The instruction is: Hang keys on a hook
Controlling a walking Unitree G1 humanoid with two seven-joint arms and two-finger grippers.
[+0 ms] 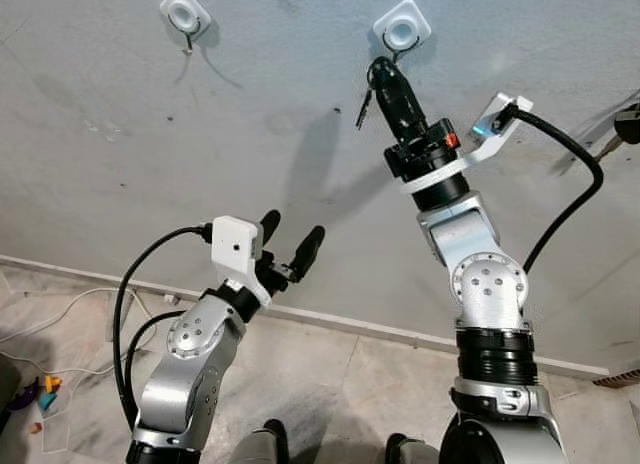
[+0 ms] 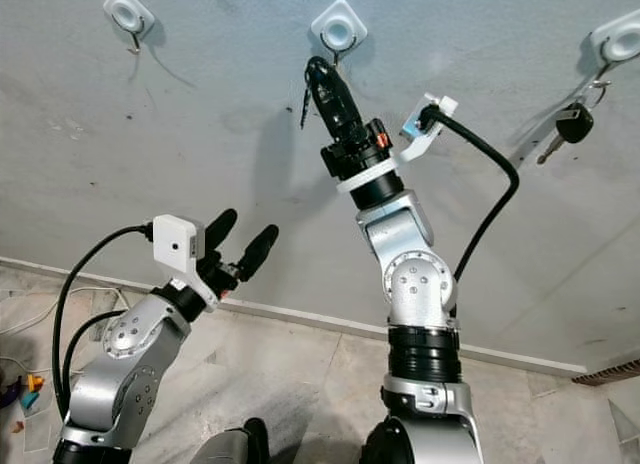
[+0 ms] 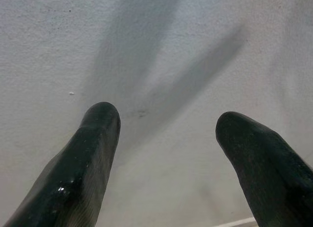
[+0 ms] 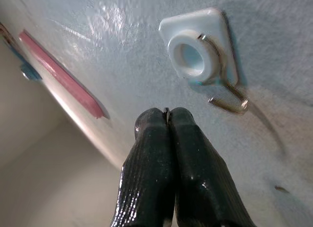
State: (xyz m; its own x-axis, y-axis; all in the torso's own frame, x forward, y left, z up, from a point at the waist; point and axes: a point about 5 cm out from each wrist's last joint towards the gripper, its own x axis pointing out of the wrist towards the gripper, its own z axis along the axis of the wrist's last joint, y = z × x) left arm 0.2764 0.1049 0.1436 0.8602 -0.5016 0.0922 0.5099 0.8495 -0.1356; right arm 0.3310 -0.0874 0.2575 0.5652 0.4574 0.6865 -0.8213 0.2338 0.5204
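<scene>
Nearest the head camera, the robot's feet (image 1: 330,446) showed at the bottom edge on a tiled floor (image 1: 330,369), with loose cables (image 1: 40,324) lying off to its left. Above them the left gripper (image 1: 288,241) hung low before the wall (image 1: 120,154), its two fingers (image 3: 88,153) spread well apart, holding and touching nothing; that arm looked idle.

Farther up, the right arm reached steeply toward the wall. The right gripper (image 1: 385,76) had its fingers pressed together, with a thin sliver of metal just visible between the tips in the right wrist view, so it seemed clamped on the keys (image 1: 364,106). A dark key hung down beside the fingers in the head views. How much of the ring was in the grip could not be told.

On the wall just above the fingertips sat the hook (image 4: 227,97), a bent wire hanging from a white square mount (image 4: 198,48). The fingertips were near it but apart, slightly below its open end, and nothing hung on it.

The step in hand appeared to be the final approach, with the keys not yet hung. The next move would probably call for lifting the ring over the upturned wire tip, lowering it until the wire caught, and only then parting the fingers.

Farther along the wall, another hook (image 1: 186,22) hung bare to the left, and a third (image 2: 615,46) to the right carried a black key (image 2: 568,126).
</scene>
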